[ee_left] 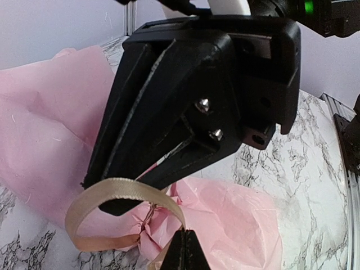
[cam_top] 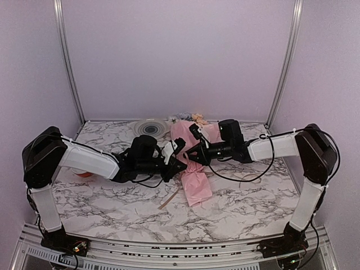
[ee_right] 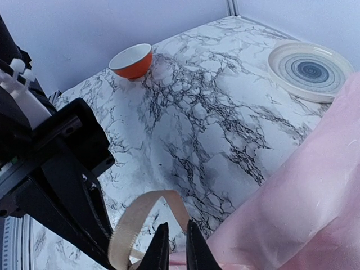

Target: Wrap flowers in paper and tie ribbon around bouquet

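Two black two-finger grippers meet tip to tip over the middle of a cone-shaped bouquet (cam_top: 196,183) wrapped in thin light-pink paper (ee_left: 236,219). The bouquet lies on the white, grey-veined marble-pattern table (cam_top: 112,208) with its narrow end toward the arms. At its far, wide end the small pink, white and bluish artificial flowers (cam_top: 188,118) show just past the paper.

The left gripper (ee_left: 183,250) has its fingers pressed fully together on the thin tan-beige ribbon (ee_left: 121,190). From there the ribbon rises in a small loop above the crumpled paper. The right gripper (ee_right: 177,250) fills most of the left wrist view and hides much of the bouquet behind it. Its fingers stand only narrowly apart. The loop curves around the tip of one of them, but whether either pad presses on the ribbon I cannot tell. From above, both wrists cover the wrapped middle, so the ribbon around the bundle cannot be made out there. A loose length of ribbon trails on the table just left of the cone's narrow end.

A round cream plate (cam_top: 151,127) with dark concentric rings sits near the back wall, just left of the blooms. A small orange bowl (ee_right: 132,61) with a white inside stands well apart on the left side of the table, mostly hidden under the left forearm in the top view.
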Controlling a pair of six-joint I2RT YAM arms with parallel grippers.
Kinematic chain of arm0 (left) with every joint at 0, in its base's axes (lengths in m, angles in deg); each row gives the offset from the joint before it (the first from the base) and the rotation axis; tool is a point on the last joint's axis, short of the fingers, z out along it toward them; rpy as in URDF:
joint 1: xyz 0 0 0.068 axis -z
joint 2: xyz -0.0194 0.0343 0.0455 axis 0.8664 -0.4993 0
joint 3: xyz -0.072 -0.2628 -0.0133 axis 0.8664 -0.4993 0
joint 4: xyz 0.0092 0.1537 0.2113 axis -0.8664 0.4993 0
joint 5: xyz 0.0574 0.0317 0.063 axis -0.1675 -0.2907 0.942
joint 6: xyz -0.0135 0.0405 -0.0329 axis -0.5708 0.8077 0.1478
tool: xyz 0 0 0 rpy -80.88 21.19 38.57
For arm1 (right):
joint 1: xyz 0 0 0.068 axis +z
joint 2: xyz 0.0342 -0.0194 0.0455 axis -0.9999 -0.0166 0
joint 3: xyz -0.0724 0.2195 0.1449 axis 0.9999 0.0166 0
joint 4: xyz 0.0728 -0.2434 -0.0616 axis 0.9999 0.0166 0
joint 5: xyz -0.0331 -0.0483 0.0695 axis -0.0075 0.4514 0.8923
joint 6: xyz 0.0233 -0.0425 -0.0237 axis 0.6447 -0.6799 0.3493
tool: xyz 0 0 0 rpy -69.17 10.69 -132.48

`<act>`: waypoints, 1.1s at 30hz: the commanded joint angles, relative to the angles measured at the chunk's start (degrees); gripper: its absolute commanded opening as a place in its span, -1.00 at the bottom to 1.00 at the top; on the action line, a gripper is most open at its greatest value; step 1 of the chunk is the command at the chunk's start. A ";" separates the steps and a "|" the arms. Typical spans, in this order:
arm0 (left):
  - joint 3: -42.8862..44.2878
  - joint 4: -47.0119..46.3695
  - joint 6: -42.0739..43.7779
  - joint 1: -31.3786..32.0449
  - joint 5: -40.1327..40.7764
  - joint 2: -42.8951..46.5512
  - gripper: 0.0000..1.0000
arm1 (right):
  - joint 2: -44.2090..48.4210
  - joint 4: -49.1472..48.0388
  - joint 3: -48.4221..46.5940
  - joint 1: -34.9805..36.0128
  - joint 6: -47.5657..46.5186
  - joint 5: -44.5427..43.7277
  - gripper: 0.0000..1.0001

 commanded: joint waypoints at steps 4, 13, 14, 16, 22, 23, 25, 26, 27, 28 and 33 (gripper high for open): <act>-1.88 -0.99 0.24 -0.80 0.32 0.64 -1.00 | 1.41 5.19 -1.41 -5.42 2.32 2.17 -0.49; 0.14 2.98 4.42 -1.06 3.16 -2.32 -1.00 | 5.19 3.41 1.40 -4.77 5.62 2.77 0.04; 0.24 3.16 4.75 -1.06 3.39 -2.48 -1.00 | 4.55 1.65 1.77 -3.97 6.81 2.62 0.08; 0.33 3.52 5.13 -1.06 3.63 -2.60 -1.00 | 2.20 -3.38 2.07 -2.52 10.29 4.66 0.17; 0.08 3.92 4.97 -1.06 3.55 -2.42 -1.00 | -3.68 -5.62 -1.51 0.47 13.11 6.95 0.29; 0.01 3.93 5.02 -1.06 3.55 -2.38 -1.00 | -4.14 -5.19 -1.87 0.70 12.82 6.59 0.29; -0.09 3.93 5.20 -1.06 3.63 -2.48 -1.00 | -4.95 -5.16 -2.43 0.93 12.78 6.97 0.27; -0.10 4.01 5.27 -1.06 3.54 -2.59 -1.00 | -5.47 -5.30 -2.82 1.04 13.06 7.41 0.25; -0.10 4.02 5.24 -1.06 3.55 -2.65 -1.00 | -5.94 -5.26 -2.99 1.12 13.24 7.64 0.20; -0.10 4.10 5.24 -1.06 3.49 -2.75 -1.00 | -6.32 -5.23 -3.11 1.18 13.33 7.61 0.12; -0.28 4.40 5.43 -1.06 3.13 -2.69 -1.00 | -7.31 -7.32 -2.83 1.22 14.95 8.48 -0.53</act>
